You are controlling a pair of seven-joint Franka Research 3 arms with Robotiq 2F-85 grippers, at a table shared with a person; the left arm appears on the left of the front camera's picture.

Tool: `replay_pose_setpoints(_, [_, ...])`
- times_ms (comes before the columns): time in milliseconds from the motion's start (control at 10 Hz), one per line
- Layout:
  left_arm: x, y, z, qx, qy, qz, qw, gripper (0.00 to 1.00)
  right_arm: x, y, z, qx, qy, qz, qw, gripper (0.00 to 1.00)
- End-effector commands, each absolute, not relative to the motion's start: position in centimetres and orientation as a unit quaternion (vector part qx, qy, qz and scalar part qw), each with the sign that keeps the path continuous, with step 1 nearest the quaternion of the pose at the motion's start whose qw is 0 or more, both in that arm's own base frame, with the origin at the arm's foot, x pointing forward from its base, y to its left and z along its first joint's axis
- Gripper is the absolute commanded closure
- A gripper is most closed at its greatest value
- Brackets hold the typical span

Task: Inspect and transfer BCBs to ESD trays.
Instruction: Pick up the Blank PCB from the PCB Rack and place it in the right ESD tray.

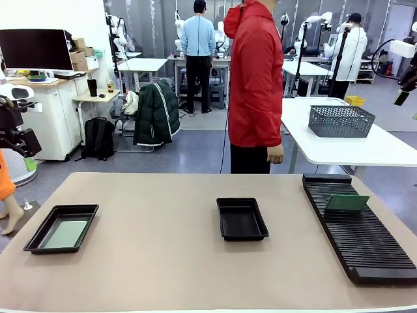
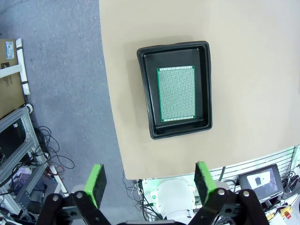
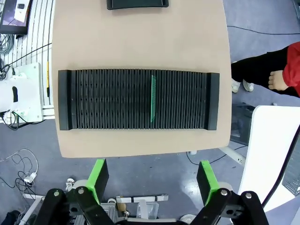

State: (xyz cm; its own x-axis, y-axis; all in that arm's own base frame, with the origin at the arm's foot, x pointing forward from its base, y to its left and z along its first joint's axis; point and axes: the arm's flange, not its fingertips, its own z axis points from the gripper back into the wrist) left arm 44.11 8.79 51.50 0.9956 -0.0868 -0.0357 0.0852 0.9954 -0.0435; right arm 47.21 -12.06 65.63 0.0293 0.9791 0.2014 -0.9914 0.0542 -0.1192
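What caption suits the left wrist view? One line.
Open left hand above a BCB lying flat in a black ESD tray near the table edge.

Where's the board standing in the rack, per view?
Front: board upright in the rack, right side, toward its far end.
Right wrist: board edge-on, centre, just right of the rack's middle.
Left wrist: another board, flat in a tray.
Landmark: the rack; the table in all three.

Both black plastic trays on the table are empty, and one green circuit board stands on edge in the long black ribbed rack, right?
Not quite: only the shallow black plastic tray mid-table is empty. The left wrist view shows the matching tray on the robot's left holding a flat green circuit board. Another green board does stand in the long black ribbed rack.
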Motion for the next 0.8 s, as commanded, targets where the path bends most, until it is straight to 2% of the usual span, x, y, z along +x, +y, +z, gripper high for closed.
replay_pose_setpoints(0, [44.0, 8.7, 51.4, -0.021, 0.017, -0.043, 0.999, 0.0, 47.2, -12.1, 65.7, 0.032, -0.116, 0.686, 0.717, 0.0])
replay_pose_setpoints(400, [44.0, 8.7, 51.4, -0.021, 0.017, -0.043, 0.999, 0.0, 47.2, -12.1, 65.6, 0.027, -0.115, 0.687, 0.717, 0.0])
replay_pose_setpoints(700, [44.0, 8.7, 51.4, -0.021, 0.017, -0.043, 0.999, 0.0, 47.8, -10.8, 62.0, 0.001, -0.123, 0.7, 0.704, 0.0])
